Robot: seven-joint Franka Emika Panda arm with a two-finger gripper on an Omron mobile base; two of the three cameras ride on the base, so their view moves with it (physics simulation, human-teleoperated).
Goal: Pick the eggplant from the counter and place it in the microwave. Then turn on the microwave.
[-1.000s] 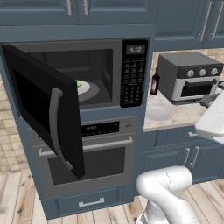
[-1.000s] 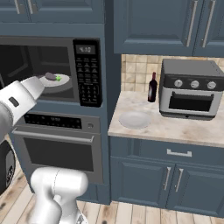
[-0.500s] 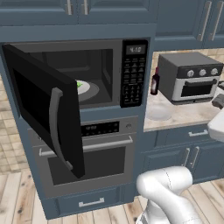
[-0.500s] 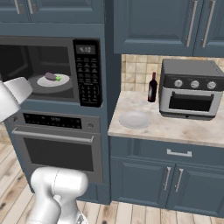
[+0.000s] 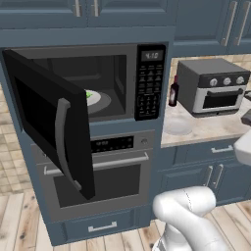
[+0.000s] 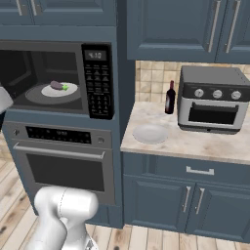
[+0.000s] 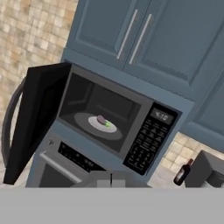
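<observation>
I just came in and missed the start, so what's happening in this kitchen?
The eggplant already lies on the white plate inside the microwave, whose door hangs wide open. The arm is clear of the cavity, its tool shut and holding nothing, facing the microwave. Closing the door and switching it on remain.

Home kitchen — built-in microwave, wall oven, blue-grey cabinets.

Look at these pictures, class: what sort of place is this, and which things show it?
A home kitchen, rendered rather than real. A built-in microwave stands open above a wall oven, a toaster oven sits on a stone counter, and blue-grey cabinets hang above.
</observation>
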